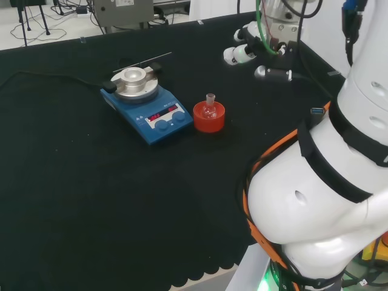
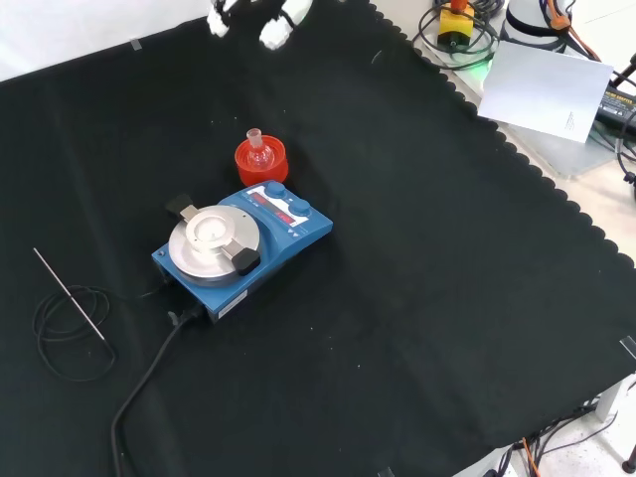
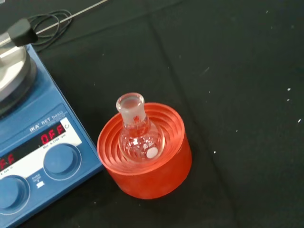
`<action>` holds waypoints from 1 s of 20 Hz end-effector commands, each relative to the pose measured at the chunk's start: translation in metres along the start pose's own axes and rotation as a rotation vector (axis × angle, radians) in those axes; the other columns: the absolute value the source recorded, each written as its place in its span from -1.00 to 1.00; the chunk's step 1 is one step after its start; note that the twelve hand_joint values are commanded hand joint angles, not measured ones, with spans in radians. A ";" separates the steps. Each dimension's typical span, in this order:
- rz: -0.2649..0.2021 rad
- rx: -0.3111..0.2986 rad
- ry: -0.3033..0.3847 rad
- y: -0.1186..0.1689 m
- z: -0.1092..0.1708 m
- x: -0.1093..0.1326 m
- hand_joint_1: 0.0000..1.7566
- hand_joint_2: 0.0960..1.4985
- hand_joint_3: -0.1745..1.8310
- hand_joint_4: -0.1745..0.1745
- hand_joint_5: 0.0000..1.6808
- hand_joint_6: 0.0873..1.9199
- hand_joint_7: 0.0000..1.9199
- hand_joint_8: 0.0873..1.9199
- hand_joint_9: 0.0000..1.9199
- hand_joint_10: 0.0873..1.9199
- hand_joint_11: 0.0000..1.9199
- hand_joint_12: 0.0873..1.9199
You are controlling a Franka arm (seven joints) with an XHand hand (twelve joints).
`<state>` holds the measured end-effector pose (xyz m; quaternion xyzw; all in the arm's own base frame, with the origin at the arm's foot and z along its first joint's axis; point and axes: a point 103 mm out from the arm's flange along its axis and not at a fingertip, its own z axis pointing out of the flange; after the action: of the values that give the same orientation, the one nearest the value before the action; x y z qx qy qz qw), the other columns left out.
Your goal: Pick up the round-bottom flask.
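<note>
Hand: the hand hangs above the cloth near the top of the head view, just right of centre, well apart from the flask; fingers look relaxed and hold nothing.
Flask: small clear round-bottom flask sits upright in the red ribbed stand, neck up; contents cannot be told.
Stand: just beside the blue hotplate, on its control side.
Room: bare black cloth lies open right of the stand in the front view.

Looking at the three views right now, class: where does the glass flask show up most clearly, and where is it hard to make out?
Wrist view: the round-bottom flask is clear, with highlights, against its red ribbed stand. Head and front views: it's a faint shape, neck just visible.
</note>
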<state>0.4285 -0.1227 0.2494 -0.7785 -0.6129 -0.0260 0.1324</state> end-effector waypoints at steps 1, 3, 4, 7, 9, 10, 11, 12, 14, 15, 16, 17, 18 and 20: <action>-0.017 0.002 0.024 0.024 0.024 0.004 -0.28 0.35 -0.69 -0.33 -0.45 -1.00 -0.79 -0.47 -0.72 -0.35 -1.00 0.01; -0.018 0.012 0.025 0.028 0.033 0.005 -0.26 0.31 -0.68 -0.33 -0.43 -1.00 -0.78 -0.46 -0.71 -0.35 -1.00 0.03; -0.020 0.018 0.025 0.030 0.038 0.005 -0.26 0.27 -0.65 -0.33 -0.43 -1.00 -0.78 -0.46 -0.71 -0.35 -1.00 0.04; -0.025 0.030 0.028 0.036 0.052 0.005 -0.24 0.15 -0.52 -0.33 -0.41 -1.00 -0.78 -0.45 -0.70 -0.35 -1.00 0.07; -0.030 0.030 0.039 0.039 0.060 0.005 -0.22 0.12 -0.49 -0.33 -0.41 -1.00 -0.77 -0.45 -0.70 -0.34 -1.00 0.07; -0.032 0.032 0.048 0.041 0.064 0.005 -0.22 0.10 -0.46 -0.33 -0.40 -1.00 -0.77 -0.45 -0.70 -0.34 -1.00 0.08; -0.034 0.031 0.053 0.042 0.068 0.006 -0.21 0.08 -0.44 -0.33 -0.40 -1.00 -0.77 -0.44 -0.70 -0.34 -1.00 0.08; -0.036 0.029 0.048 0.043 0.072 0.009 -0.20 0.07 -0.43 -0.33 -0.39 -1.00 -0.77 -0.44 -0.70 -0.34 -1.00 0.08; -0.037 0.033 0.048 0.046 0.079 0.014 -0.19 0.05 -0.42 -0.33 -0.39 -1.00 -0.77 -0.44 -0.69 -0.34 -1.00 0.08; -0.036 0.034 0.040 0.047 0.083 0.019 -0.19 0.05 -0.41 -0.33 -0.39 -1.00 -0.77 -0.44 -0.69 -0.34 -1.00 0.09; -0.038 0.035 0.043 0.048 0.084 0.017 -0.18 0.04 -0.41 -0.33 -0.38 -1.00 -0.77 -0.44 -0.69 -0.34 -1.00 0.09; -0.039 0.036 0.048 0.049 0.085 0.014 -0.18 0.04 -0.41 -0.33 -0.38 -1.00 -0.77 -0.44 -0.69 -0.34 -1.00 0.09; -0.041 0.036 0.052 0.050 0.085 0.011 -0.18 0.04 -0.41 -0.33 -0.38 -1.00 -0.77 -0.44 -0.69 -0.34 -1.00 0.09; -0.048 0.035 0.051 0.051 0.089 0.009 -0.17 0.04 -0.40 -0.33 -0.38 -1.00 -0.77 -0.44 -0.69 -0.34 -1.00 0.09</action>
<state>0.4596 -0.1029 0.1709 -0.7644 -0.6234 -0.0257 0.1625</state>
